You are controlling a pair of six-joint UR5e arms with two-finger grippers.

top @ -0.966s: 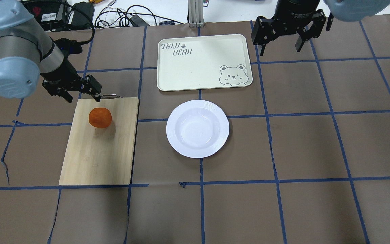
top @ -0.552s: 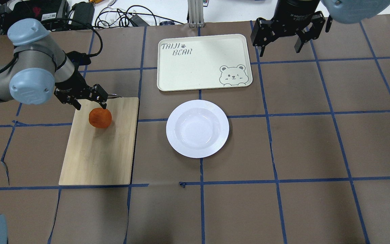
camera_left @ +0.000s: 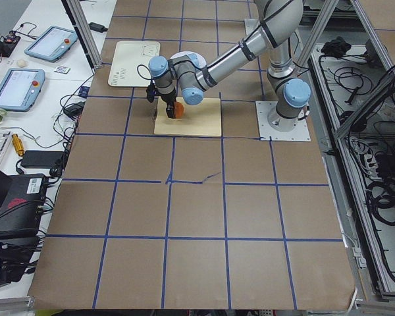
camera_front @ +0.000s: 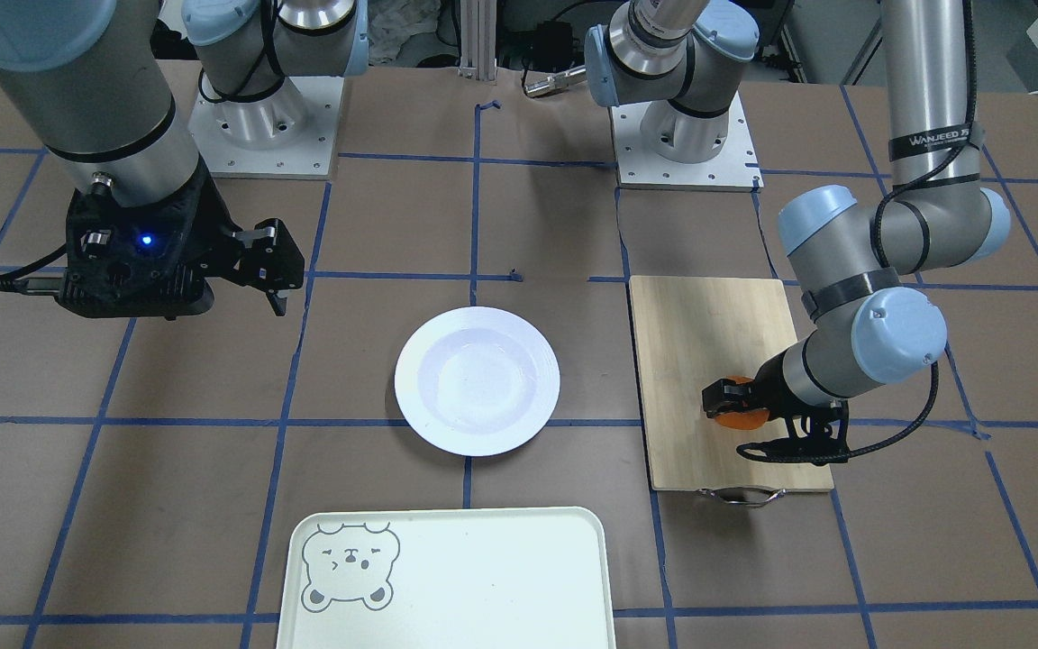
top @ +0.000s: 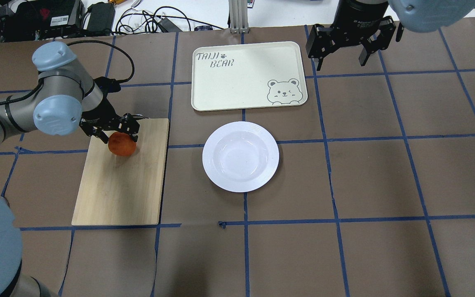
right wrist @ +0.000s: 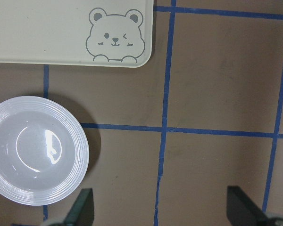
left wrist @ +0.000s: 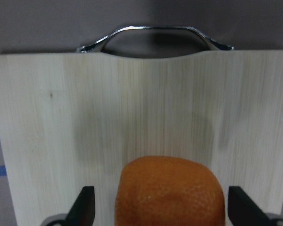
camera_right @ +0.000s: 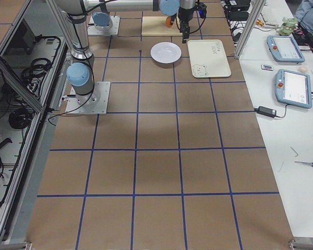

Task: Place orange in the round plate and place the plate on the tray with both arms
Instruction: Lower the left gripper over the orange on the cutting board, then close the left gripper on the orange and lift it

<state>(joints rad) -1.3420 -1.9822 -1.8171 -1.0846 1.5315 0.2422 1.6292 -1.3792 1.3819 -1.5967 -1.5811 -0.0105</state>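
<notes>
The orange [top: 123, 145] rests on the far part of a bamboo board, left of the round plate [top: 210, 159]. My left gripper [top: 116, 130] is open and lowered around the orange, one finger on each side. In the left wrist view the orange [left wrist: 170, 193] fills most of the gap between the fingers [left wrist: 85, 205]. The white plate has nothing in it, and the cream tray [top: 245, 76] with the bear face lies just beyond it. My right gripper [top: 340, 58] hangs open above the table beside the tray's right edge. In its wrist view the plate [right wrist: 82, 153] and the tray [right wrist: 61, 28] are at the left.
The bamboo cutting board [top: 118, 194] with a metal handle [left wrist: 155, 33] lies on the table's left part. Cables and boxes [top: 97, 18] crowd the far edge. A metal post [top: 237, 16] stands behind the tray. Both arm bases [camera_front: 681, 135] are bolted at the near side.
My left arm has come almost straight down, so its open gripper now straddles the orange. The right gripper has barely moved.
</notes>
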